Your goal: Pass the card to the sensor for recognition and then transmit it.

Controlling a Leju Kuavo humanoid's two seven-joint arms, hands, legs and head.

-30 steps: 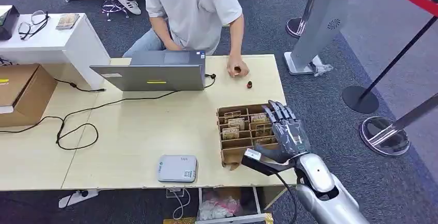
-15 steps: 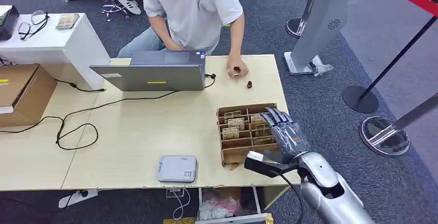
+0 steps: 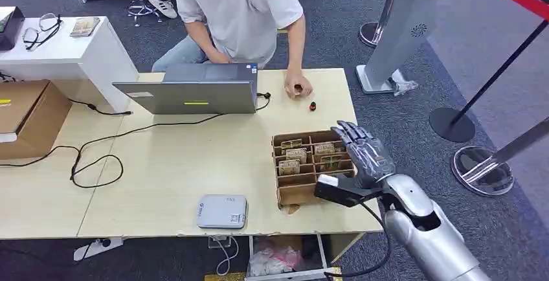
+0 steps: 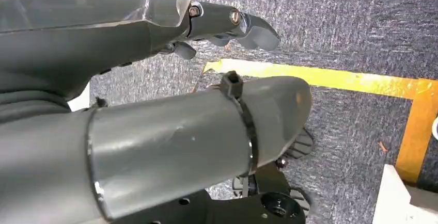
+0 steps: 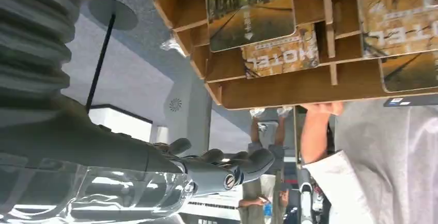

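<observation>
- Since the earlier frame, your right hand slid a bit to the right, fingers spread, holding nothing.
- Cards sat upright in the cardboard box near the table's right edge, just left of that hand.
- Left hand hung floorward; grip unclear.

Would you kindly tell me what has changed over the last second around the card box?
The right hand slid a little to the robot's right along the cardboard card box, so its fingers cover less of the compartments; it holds nothing. The person's hand edged slightly. The box, cards, sensor and laptop stayed put.
</observation>
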